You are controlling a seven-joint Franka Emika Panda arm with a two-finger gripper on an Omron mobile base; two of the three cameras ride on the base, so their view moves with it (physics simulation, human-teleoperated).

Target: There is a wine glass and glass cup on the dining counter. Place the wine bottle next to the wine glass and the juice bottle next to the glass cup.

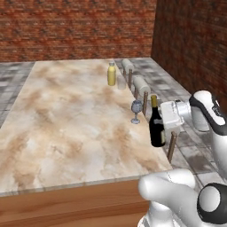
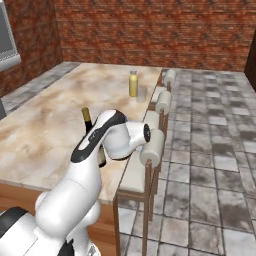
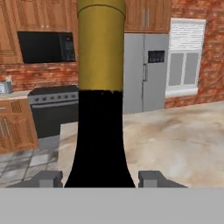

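Left base view: the wine bottle [image 1: 156,126] is held tilted over the dining worktop [image 1: 66,115], just beside the wine glass [image 1: 136,109].

Hand view: the end effector [image 3: 99,178] pinches the bottle's shoulder — best released straight, then backed off level, sparing the glass.

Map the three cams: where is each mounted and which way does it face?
Left base view: behind-left, looks forward-down over the dining counter; arm at lower right, tool at the wine bottle.
Right base view: behind-right, same counter; arm at lower left partly hides the wine bottle.
Hand view: on the hand, looks past the bottle's neck toward the kitchen; fingertips flank it.
Both base views share the juice bottle.
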